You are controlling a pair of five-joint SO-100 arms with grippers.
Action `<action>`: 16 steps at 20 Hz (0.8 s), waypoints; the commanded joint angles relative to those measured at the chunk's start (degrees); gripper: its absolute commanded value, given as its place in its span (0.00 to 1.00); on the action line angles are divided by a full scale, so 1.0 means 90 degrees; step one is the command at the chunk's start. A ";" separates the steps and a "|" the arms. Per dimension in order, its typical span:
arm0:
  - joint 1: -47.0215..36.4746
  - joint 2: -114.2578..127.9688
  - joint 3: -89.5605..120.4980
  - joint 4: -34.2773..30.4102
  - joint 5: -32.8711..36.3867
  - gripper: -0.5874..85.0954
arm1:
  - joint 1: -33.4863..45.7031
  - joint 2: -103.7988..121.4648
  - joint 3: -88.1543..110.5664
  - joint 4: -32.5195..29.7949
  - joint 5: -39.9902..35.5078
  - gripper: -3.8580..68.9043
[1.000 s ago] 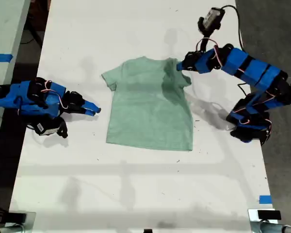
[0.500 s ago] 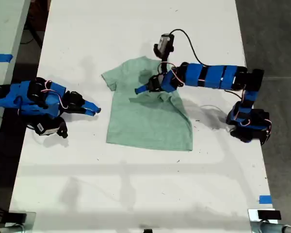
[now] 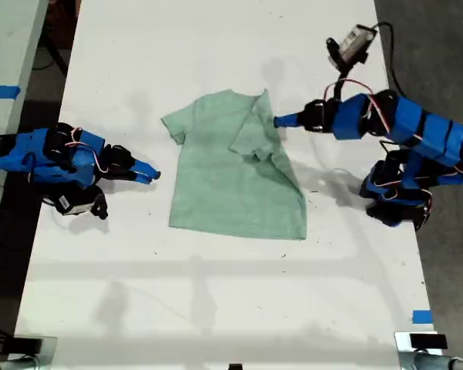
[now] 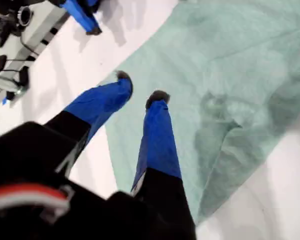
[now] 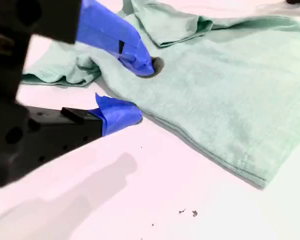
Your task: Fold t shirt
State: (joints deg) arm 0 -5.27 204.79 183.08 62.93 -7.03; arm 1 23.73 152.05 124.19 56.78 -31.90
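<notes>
A white tabletop lies under both arms. My first gripper hangs on a raised, bent arm with its jaws a little apart and empty. Just beneath and ahead of it the t shirt lies flat, its near sleeve turned over onto the chest. Beyond the shirt, my second gripper lies low on the table, jaws parted and holding nothing, short of the cloth.
</notes>
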 commanded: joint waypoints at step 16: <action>-0.0068 0.0068 0.0078 0.0010 0.0049 0.14 | -0.0039 0.5410 0.5977 0.2178 -0.0059 0.12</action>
State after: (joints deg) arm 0 -5.27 204.79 183.08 62.93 -7.03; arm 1 23.47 199.86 174.38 76.29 -31.55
